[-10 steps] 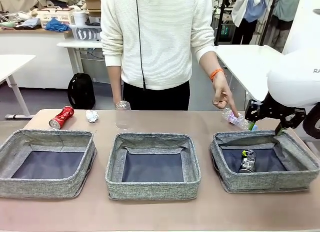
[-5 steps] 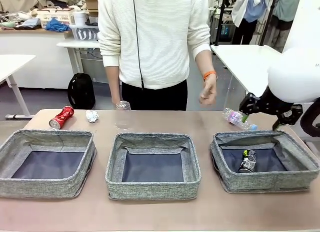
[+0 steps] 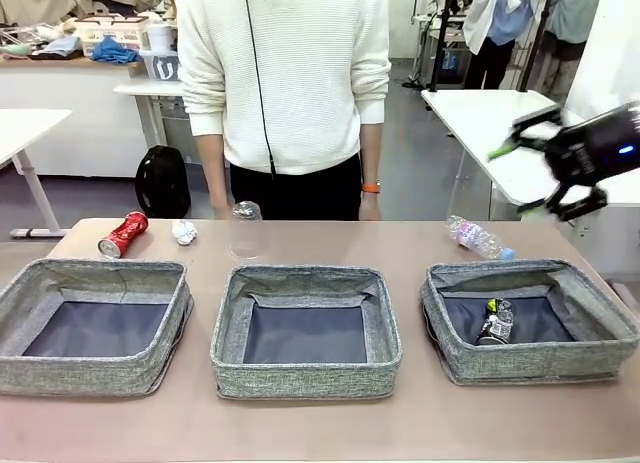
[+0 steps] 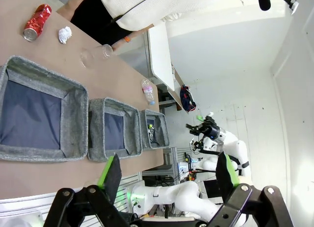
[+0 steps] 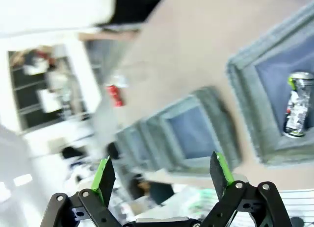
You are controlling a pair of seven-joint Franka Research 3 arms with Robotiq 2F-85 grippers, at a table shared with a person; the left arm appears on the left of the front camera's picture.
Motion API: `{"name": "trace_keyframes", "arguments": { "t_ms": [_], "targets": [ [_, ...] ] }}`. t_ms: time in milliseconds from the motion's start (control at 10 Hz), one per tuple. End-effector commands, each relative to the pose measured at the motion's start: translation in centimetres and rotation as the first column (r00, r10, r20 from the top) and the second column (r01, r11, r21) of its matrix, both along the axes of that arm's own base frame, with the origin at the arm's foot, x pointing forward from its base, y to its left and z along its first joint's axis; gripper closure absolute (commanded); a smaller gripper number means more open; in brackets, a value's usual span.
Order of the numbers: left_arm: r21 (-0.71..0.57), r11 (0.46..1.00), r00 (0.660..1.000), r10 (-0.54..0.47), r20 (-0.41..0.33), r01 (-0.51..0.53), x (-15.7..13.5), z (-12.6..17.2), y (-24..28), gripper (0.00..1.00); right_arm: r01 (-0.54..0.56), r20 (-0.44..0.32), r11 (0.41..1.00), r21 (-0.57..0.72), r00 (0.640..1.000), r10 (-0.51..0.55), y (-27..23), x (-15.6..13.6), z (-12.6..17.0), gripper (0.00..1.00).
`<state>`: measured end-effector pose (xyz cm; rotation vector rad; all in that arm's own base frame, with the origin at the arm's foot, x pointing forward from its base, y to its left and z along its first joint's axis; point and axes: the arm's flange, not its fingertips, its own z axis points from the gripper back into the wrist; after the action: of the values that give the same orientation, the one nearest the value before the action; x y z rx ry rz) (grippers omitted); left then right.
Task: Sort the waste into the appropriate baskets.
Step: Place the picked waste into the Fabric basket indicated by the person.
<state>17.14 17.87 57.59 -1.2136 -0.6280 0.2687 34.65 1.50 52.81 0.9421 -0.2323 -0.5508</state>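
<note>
Over the tabletop (image 3: pixel 400 245), the right end effector (image 3: pixel 522 178) is hanging wide open, empty; the clear bottle (image 3: pixel 478 238) is probably needing grasping next.

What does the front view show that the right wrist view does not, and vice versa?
Front view adds the clear bottle and clear plastic cup. Right wrist view adds blurred room beyond the table's left end. Both show the open right gripper, three baskets, red can, and dark crushed can in the right basket.
</note>
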Motion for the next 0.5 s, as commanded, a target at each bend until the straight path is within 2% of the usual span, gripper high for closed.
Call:
{"name": "trace_keyframes", "arguments": {
  "t_ms": [0,100,300,400],
  "targets": [
    [-0.002,1.000,1.000,-0.006,0.025,0.006,0.1,0.2,-0.1,0.00,0.029,0.094,0.863,0.504,0.992,-0.088,-5.4,-6.9,-4.4,0.00],
    [-0.002,1.000,1.000,-0.006,0.025,0.006,0.1,0.2,-0.1,0.00,0.099,0.122,0.830,0.549,0.973,-0.197,-7.5,-8.3,-3.6,0.00],
    [-0.002,1.000,1.000,-0.006,0.025,0.006,0.1,0.2,-0.1,0.00,0.158,0.109,0.801,0.577,0.957,-0.267,-9.3,-9.5,-2.6,0.00],
    [-0.002,1.000,1.000,-0.006,0.025,0.006,0.1,0.2,-0.1,0.00,0.135,0.075,0.878,0.460,0.979,-0.190,-10.8,-3.2,3.0,0.00]
  ]
}}
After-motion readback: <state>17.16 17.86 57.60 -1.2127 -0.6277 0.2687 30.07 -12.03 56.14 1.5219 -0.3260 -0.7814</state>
